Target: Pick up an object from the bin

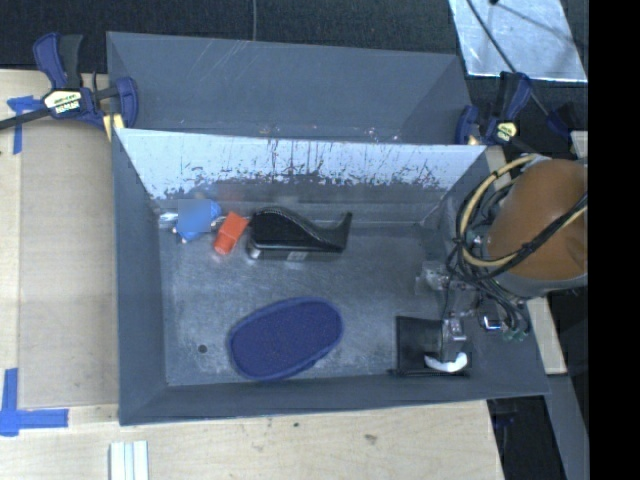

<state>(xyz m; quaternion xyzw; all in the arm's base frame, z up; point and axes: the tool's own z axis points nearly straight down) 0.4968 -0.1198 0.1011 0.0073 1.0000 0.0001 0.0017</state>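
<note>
Gripper [452, 340] sits low in the bin's [140, 298] front right corner, over one flat black square [412, 340] and one small white bit [447, 364]. Can't tell if it's wide or closed. Leftward: one blue oval [285, 338], one black stapler-like tool [295, 234], one orange piece [230, 234], one blue piece [196, 220].

One cam overhead, slightly oblique, whole bin [140, 298] framed.

A robotics lab, by the look of it: a scratched grey metal bin [290, 78], dark carpet [330, 8] beyond it at twelve o'clock, and at three o'clock an orange-covered robot arm [545, 223] trailing looped cables [476, 253].
</note>
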